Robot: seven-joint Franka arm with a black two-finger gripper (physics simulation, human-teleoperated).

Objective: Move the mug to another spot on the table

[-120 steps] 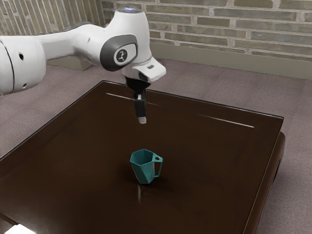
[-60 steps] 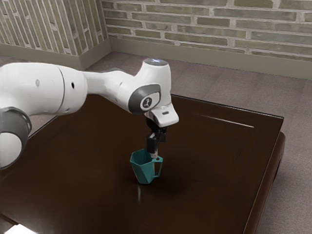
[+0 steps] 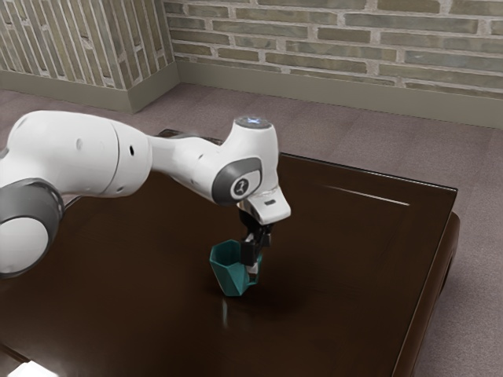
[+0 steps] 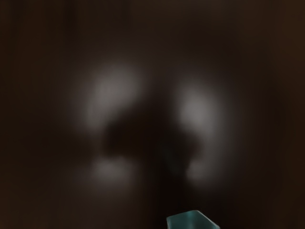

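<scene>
A teal faceted mug (image 3: pixel 229 271) stands upright on the dark brown table (image 3: pixel 354 251), near its middle, with its handle toward the exterior view's right. My black gripper (image 3: pixel 251 263) points straight down and has come down at the mug's rim on the handle side. It is seen edge-on, so its state is hidden. In the wrist view a teal edge of the mug (image 4: pixel 193 220) sits just under my hand, over the blurred glossy table (image 4: pixel 143 119).
The table has a raised lip along its far edge (image 3: pixel 369 195) and drops off at the exterior view's right edge (image 3: pixel 440 267). Carpeted floor and a brick wall (image 3: pixel 354 39) lie beyond. My white arm (image 3: pixel 118 169) spans the table's left half.
My hand has swung toward the mug and come down, from well above and behind it to its rim at the handle side. The mug has stayed where it was.
</scene>
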